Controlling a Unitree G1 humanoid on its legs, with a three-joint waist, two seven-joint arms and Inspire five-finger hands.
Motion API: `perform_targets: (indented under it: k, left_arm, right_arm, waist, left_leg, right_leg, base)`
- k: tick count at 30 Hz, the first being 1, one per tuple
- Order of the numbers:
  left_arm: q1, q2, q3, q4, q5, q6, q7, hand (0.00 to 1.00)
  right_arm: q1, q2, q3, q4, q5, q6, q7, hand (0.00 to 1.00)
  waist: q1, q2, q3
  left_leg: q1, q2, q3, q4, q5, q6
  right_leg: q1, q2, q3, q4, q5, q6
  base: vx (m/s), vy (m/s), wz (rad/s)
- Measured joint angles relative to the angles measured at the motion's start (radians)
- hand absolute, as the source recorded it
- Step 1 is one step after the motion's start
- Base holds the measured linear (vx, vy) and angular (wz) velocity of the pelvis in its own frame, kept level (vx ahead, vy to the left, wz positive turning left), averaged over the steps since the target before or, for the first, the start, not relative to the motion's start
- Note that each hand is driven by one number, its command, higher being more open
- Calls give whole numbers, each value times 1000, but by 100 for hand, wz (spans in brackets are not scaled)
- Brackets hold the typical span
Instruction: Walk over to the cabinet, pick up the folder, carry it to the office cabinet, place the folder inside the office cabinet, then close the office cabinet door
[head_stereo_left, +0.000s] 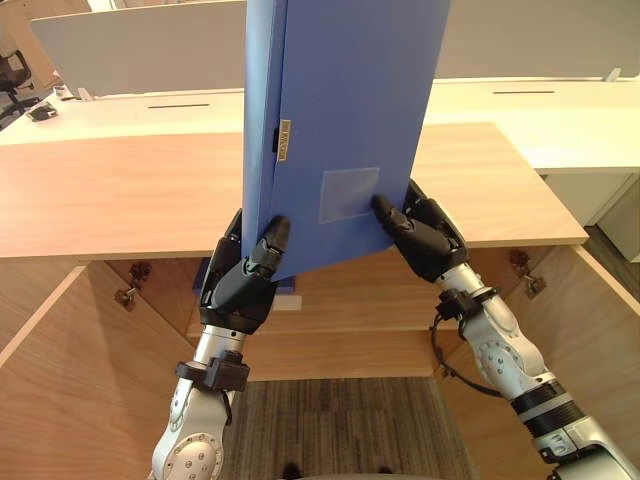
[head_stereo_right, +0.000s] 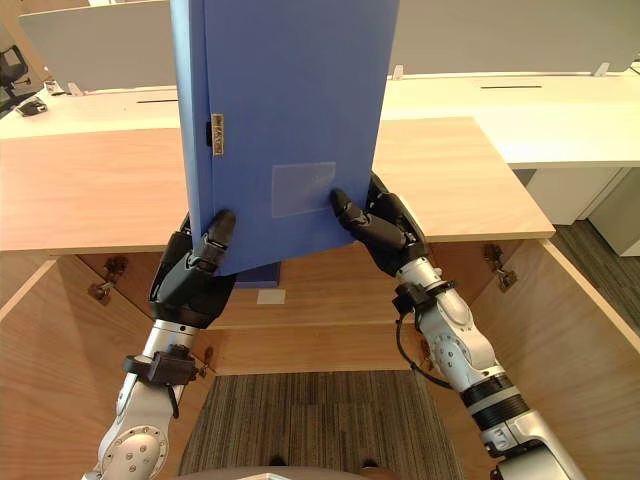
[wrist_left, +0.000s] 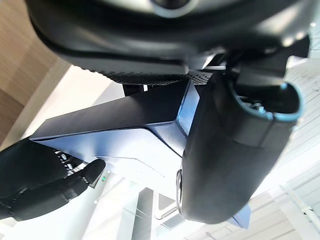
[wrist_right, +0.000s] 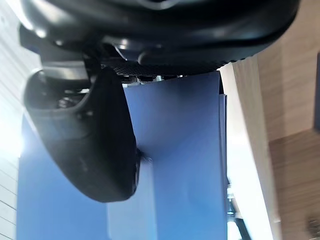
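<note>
Robot hands first: the left robot hand (head_stereo_left: 240, 285) is clamped on the lower left corner of the blue folder (head_stereo_left: 340, 100), thumb laid across the front face and fingers wrapped round behind. Over to the right robot hand (head_stereo_left: 430, 240), and we see it closing on the opposite lower edge. Its thumb tip presses the front face just beside the pale rectangular patch (head_stereo_left: 348, 195), and the rest of the hand is tucked behind. The right wrist view confirms it, with the thumb flat against the blue cover.

So the folder hangs between the two hands, held upright with a slight tilt, its top running out of the head views. We can pick out a small brass clasp (head_stereo_left: 283, 140) on its left edge.

Below and behind it, the wooden cabinet stands wide open, with the left door (head_stereo_left: 60, 380) and right door (head_stereo_left: 600, 320) swung out to either side. The folder is up in the air in front of the cabinet's top surface (head_stereo_left: 120, 190), not resting on it. Just under the folder's bottom edge, inside the cabinet, a second blue item (head_stereo_right: 258, 272) peeks out, mostly hidden. White desks (head_stereo_left: 560, 120) sit beyond, and striped carpet (head_stereo_left: 340, 420) lies below.
</note>
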Motion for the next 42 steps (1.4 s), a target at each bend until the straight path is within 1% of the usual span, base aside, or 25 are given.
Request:
perform_targets:
  k: [4, 10, 11, 12, 13, 17, 18, 19, 20, 22, 23, 24, 25, 26, 27, 28, 30, 33, 34, 35, 37, 38, 40, 41, 42]
  left_arm:
    - [-1, -40, 9, 0, -22, 11, -44, 0]
    - [-1, -80, 27, -2, -38, 22, -88, 0]
    - [-1, -88, 32, -3, -37, 24, -90, 100]
    - [1, -91, 35, -3, -36, 25, -90, 100]
    - [7, -112, 50, -3, -31, 26, -91, 100]
    - [32, -157, 103, -6, 69, 26, -89, 100]
    - [53, -175, 136, -6, 102, 26, -86, 100]
    - [75, -199, 184, -6, 141, 25, -78, 100]
    - [88, -212, 211, -7, 166, 21, -70, 100]
    - [136, -260, 333, -6, 247, 1, -29, 100]
    - [163, -288, 410, 1, 295, -12, 17, 100]
    - [174, -303, 451, 8, 322, -18, 43, 100]
    - [201, -332, 537, 42, 384, -35, 100, 100]
    - [210, -342, 563, 59, 401, -36, 118, 100]
    - [229, -354, 612, 103, 424, -39, 148, 100]
    - [240, -360, 633, 137, 455, -39, 170, 100]
    - [259, -362, 647, 218, 505, -36, 187, 100]
    - [269, -362, 636, 363, 579, -10, 185, 100]
    - [265, -357, 618, 463, 602, -1, 185, 100]
    - [261, -353, 610, 506, 616, 7, 183, 100]
    - [241, -334, 575, 676, 667, 41, 166, 100]
    - [232, -326, 565, 727, 683, 50, 157, 100]
    - [180, -283, 523, 962, 755, 72, 128, 100]
    - [162, -270, 514, 1024, 769, 78, 121, 100]
    - [112, -245, 507, 1205, 817, 97, 118, 100]
  right_arm:
    - [39, 97, -31, -14, 42, -6, 16, 0]
    - [44, 158, -61, -28, 40, -4, 33, 0]
    - [52, 183, -83, -53, 39, -4, 33, 0]
    - [59, 199, -93, -71, 39, -4, 34, 0]
    - [70, 230, -112, -110, 30, -7, 33, 0]
    - [85, 291, -135, -214, 11, -13, 24, 0]
    - [93, 310, -145, -258, -8, -14, 22, 0]
    - [108, 330, -162, -307, -32, -15, 20, 0]
    - [116, 337, -171, -328, -52, -19, 19, 0]
    - [148, 349, -211, -398, -104, -35, 14, 0]
    - [164, 352, -241, -427, -127, -46, 10, 0]
    - [172, 354, -258, -439, -137, -54, 9, 0]
    - [193, 359, -301, -467, -174, -69, -3, 0]
    - [198, 360, -317, -475, -188, -73, -10, 0]
    - [202, 359, -341, -478, -216, -80, -19, 0]
    - [204, 359, -355, -478, -237, -81, -27, 0]
    - [216, 357, -358, -477, -278, -81, -47, 0]
    - [235, 349, -309, -457, -366, -66, -60, 0]
    - [235, 325, -255, -427, -402, -60, -62, 0]
    - [235, 315, -234, -414, -416, -54, -62, 0]
    - [234, 280, -143, -357, -479, -32, -61, 0]
    - [234, 270, -116, -336, -495, -25, -61, 0]
    - [230, 231, -5, -235, -556, -1, -57, 0]
    - [227, 223, 23, -207, -570, 6, -57, 0]
    - [221, 198, 110, -110, -643, 33, -56, 0]
  waist:
    - [-1, 0, -2]
    - [9, -3, -3]
    - [9, -3, -3]
    - [10, -3, -3]
    - [9, -4, -4]
    - [9, -13, -9]
    - [9, -14, -10]
    - [10, -15, -10]
    - [11, -15, -10]
    - [12, -18, -12]
    - [12, -20, -13]
    - [12, -21, -14]
    - [15, -22, -15]
    - [15, -22, -15]
    - [15, -23, -15]
    - [15, -23, -15]
    - [15, -23, -15]
    - [18, -25, -16]
    - [17, -26, -18]
    - [16, -27, -19]
    - [16, -31, -23]
    - [16, -34, -24]
    - [17, -45, -26]
    - [18, -48, -25]
    - [23, -53, -10]
  left_leg:
    - [0, 0, 2, 0, 0, 0]
    - [-2, 0, 2, 0, 0, 0]
    - [-2, 0, 2, 0, 0, 0]
    - [-3, 0, 2, 0, 0, 0]
    - [-3, 0, 2, 0, 0, 0]
    - [-3, 2, 2, -1, 0, 0]
    - [-4, 2, 2, -1, 0, -1]
    - [-4, 2, 0, -1, 0, -1]
    - [-5, 2, 0, -3, 0, -1]
    - [-6, 2, -4, -6, 0, -1]
    - [-8, 2, -7, -6, 0, -1]
    - [-8, 2, -9, -6, 0, -1]
    - [-8, 1, -14, -6, 0, -1]
    - [-9, 1, -16, -6, 0, -1]
    - [-11, 1, -21, -6, 1, -1]
    - [-14, 0, -26, -7, 2, -2]
    - [-20, 0, -36, -7, 5, -2]
    - [-30, 1, -44, -7, 10, -4]
    - [-34, 2, -46, -7, 12, -4]
    - [-36, 3, -47, -7, 12, -4]
    - [-45, 3, -47, -7, 15, -5]
    - [-47, 4, -48, -7, 15, -5]
    - [-64, 10, -48, -6, 20, -6]
    - [-70, 11, -48, -6, 21, -6]
    - [-86, 15, -39, 0, 23, -7]
  right_leg:
    - [-2, 0, 2, 0, 0, 0]
    - [-5, 1, 3, -1, 0, 0]
    - [-5, 1, 3, -1, 0, 0]
    - [-6, 1, 3, -2, 0, 0]
    - [-6, 1, 3, -2, 0, 0]
    - [-6, 2, 3, -3, 0, 0]
    - [-6, 3, 3, -3, 0, 0]
    - [-5, 2, 1, -3, 0, 0]
    - [-5, 2, 0, -4, 0, 0]
    - [-4, 2, -4, -5, 0, 0]
    - [-3, 2, -8, -6, 0, 1]
    - [-1, 1, -10, -7, 0, 1]
    - [2, 1, -15, -10, 0, 1]
    - [2, 0, -18, -10, -1, 1]
    - [2, 0, -22, -11, -1, 1]
    - [2, -1, -27, -11, -1, 1]
    - [1, -2, -36, -11, -1, 1]
    - [-5, -2, -46, -11, -1, 1]
    - [-10, -2, -48, -11, -1, 1]
    - [-14, -2, -48, -11, -1, 1]
    - [-21, -2, -48, -10, -1, 1]
    - [-24, -2, -49, -10, -1, 1]
    - [-41, -1, -48, -10, 1, -1]
    - [-46, -1, -48, -10, 3, -2]
    - [-66, 3, -38, -8, 8, -6]
  base:
    - [0, 0, 0]
    - [0, 0, 0]
    - [0, 0, 0]
    - [0, 0, 0]
    - [0, 0, 0]
    - [0, 0, 0]
    - [0, 0, 0]
    - [0, 0, 0]
    - [0, 0, 4]
    - [0, 0, 6]
    - [0, 0, 8]
    - [0, 0, 10]
    - [0, 0, 9]
    - [-8, -4, 11]
    - [-12, -6, 11]
    - [-24, -11, 16]
    - [-31, -13, 16]
    - [-43, -17, 9]
    - [-32, -11, 2]
    - [-39, -11, 2]
    - [0, 0, 0]
    - [0, 0, 0]
    - [0, 0, 0]
    - [16, -14, -9]
    - [1, -8, -14]
